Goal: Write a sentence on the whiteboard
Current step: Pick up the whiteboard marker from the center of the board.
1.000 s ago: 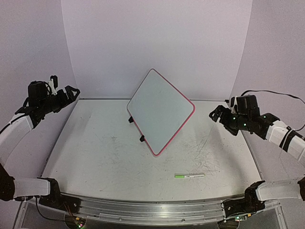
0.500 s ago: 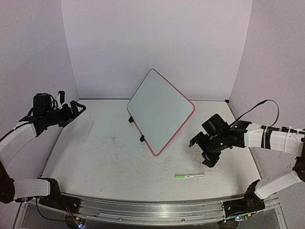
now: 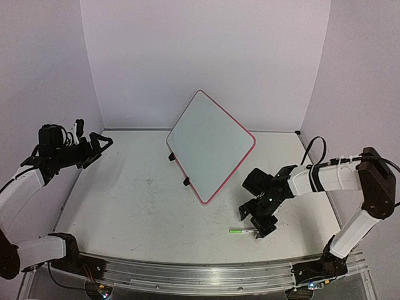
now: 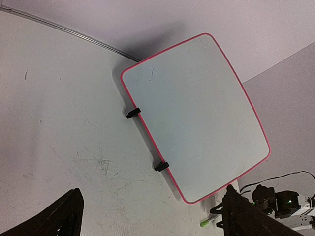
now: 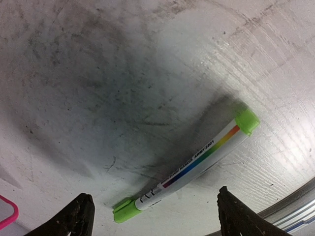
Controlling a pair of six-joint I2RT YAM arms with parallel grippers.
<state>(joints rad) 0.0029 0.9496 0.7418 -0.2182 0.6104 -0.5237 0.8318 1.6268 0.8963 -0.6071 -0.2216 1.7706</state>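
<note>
Now my right gripper (image 5: 153, 196) hangs just above the marker (image 5: 197, 164). The two fingers (image 5: 81, 216) stand wide apart and hold nothing. The marker lies flat on the table (image 3: 137, 200), slanted in the wrist view from the lower left to the upper right, with green on both ends and a rainbow stripe on the white body. Only its lower end is between my fingers.

In the top view this place is at the lower right, well apart from the whiteboard (image 3: 209, 147). The board stands tilted on two black feet in the middle of the frame, one corner up. Its face is blank, so no sentence is on it. My left gripper (image 3: 99, 149) is at the left edge of that view, also wide open and empty.

I judge the step in hand is to pick up the marker. To do it well, I should first shift toward the middle of the body. Then I go straight down until the fingertips nearly touch the table, and close slowly across the body, not on a green end. Otherwise the marker may roll away or tip in the grip.
</note>
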